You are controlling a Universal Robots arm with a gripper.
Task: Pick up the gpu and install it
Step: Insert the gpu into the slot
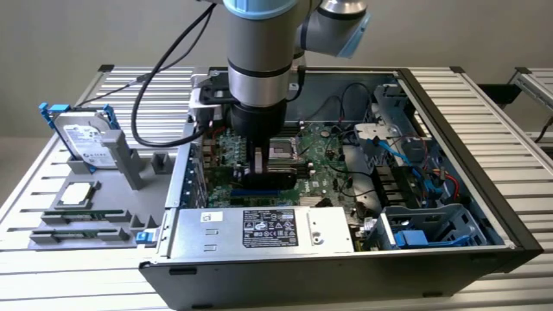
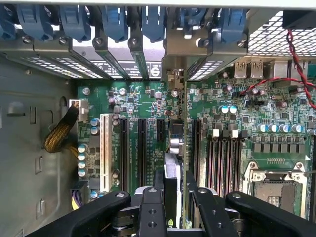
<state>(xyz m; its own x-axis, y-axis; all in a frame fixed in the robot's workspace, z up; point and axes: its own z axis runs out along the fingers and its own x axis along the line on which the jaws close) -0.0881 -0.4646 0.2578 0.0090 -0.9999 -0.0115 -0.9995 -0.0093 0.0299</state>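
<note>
Inside an open computer case (image 1: 346,278) on the bench (image 1: 69,272), the end effector (image 2: 174,200) is clamped on the gpu (image 2: 174,168). Its fingers (image 2: 150,210) press the card's flat faces so it hangs edge-down, thin enough to meet a slot. The card sits low over the motherboard (image 2: 143,96), in line with the long black expansion slots (image 2: 142,153); whether it is seated cannot be told. Beyond, its far end points at the rear bracket openings (image 2: 174,74) under a row of blue retaining clips (image 2: 153,19), the alignment an install demands. A hard drive (image 1: 87,139) stands well apart in a holder at the exterior view's left.
</note>
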